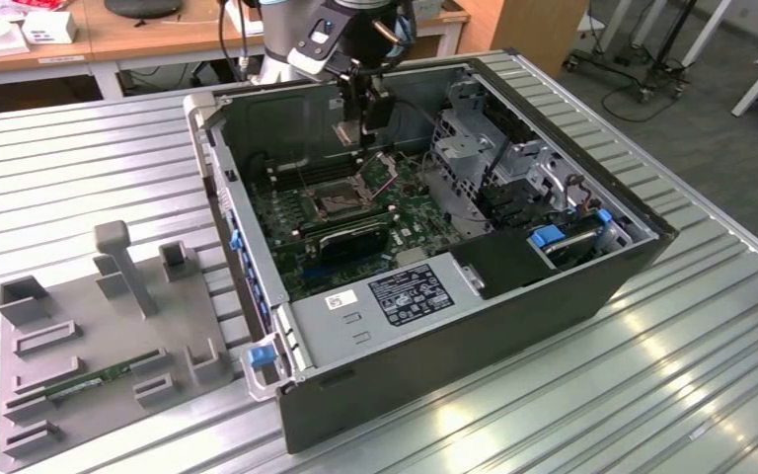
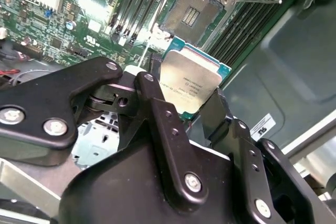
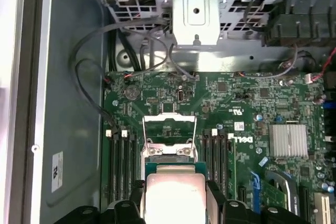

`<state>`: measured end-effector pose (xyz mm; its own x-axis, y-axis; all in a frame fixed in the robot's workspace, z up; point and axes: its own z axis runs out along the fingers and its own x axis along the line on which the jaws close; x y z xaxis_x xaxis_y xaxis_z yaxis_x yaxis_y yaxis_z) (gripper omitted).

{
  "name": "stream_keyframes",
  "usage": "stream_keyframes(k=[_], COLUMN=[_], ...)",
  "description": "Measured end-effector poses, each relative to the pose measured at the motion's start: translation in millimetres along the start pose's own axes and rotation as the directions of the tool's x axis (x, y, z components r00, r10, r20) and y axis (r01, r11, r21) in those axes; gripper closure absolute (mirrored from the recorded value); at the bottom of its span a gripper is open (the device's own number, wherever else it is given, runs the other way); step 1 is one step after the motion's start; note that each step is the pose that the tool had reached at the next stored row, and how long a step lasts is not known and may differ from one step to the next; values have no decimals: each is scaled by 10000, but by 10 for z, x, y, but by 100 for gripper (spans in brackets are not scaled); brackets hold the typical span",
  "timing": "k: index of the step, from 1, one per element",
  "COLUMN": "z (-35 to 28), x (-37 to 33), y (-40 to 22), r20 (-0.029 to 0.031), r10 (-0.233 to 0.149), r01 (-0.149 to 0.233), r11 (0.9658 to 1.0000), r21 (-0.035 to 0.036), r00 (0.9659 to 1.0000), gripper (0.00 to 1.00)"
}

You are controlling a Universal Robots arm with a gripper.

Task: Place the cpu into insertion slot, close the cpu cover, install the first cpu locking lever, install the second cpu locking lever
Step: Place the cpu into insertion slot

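Holding cpu (image 2: 191, 80) by opposite edges in part-open gripper (image 2: 185, 109), near open insertion slot (image 2: 190, 13); best seated level, corners matched to slot.

Dull metal-topped cpu (image 2: 194, 77), matt black hand (image 2: 185, 103), glossy ribbed metal table (image 1: 695, 375)

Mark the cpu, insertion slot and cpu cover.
cpu (image 2: 191, 83), second wrist view, metal top.
insertion slot (image 2: 190, 17), second wrist view, black contact field.
cpu cover (image 3: 169, 118), first wrist view, raised frame bar.
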<state>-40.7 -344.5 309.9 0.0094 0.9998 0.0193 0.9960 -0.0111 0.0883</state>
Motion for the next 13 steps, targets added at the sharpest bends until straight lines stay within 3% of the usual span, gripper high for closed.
stream_keyframes(k=[5,13], z=[68,80], x=[-2,-2], y=[-19,-21], r20=[-23,-24], r10=[-247,-250], r01=[247,250], r11=[9997,9997], r21=[4,4], r00=[9997,9997], gripper=[46,46])
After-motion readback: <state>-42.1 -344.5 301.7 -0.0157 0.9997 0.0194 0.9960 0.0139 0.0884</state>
